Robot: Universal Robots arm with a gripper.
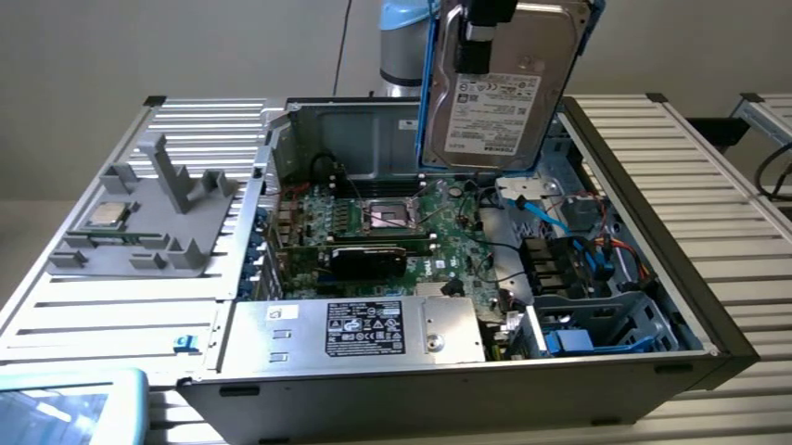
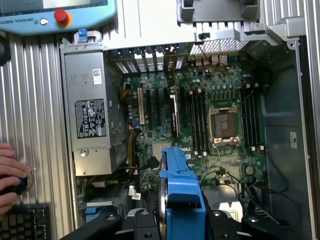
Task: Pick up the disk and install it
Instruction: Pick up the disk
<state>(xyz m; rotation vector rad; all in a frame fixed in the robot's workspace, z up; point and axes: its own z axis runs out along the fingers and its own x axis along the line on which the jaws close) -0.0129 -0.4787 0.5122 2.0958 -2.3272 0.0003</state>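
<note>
Exterior view: the disk [image 1: 495, 93] hangs upright, label outward, clear above the open computer case [image 1: 433, 399] and over the motherboard [image 1: 465, 246]. The gripper [image 1: 477, 30] clasps its top edge.

Wrist view: black fingers [image 2: 140, 225] pinch the blue carrier [image 2: 182, 185] edge-on. A person's hand [image 2: 10, 172] lies outside the case wall, near the power supply [image 2: 92, 110].

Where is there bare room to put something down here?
Bare table slats lie at the exterior view's right of the computer case, and between the grey fixture and the pendant. Inside the case, boards and cables crowd; the disk hangs above.
</note>
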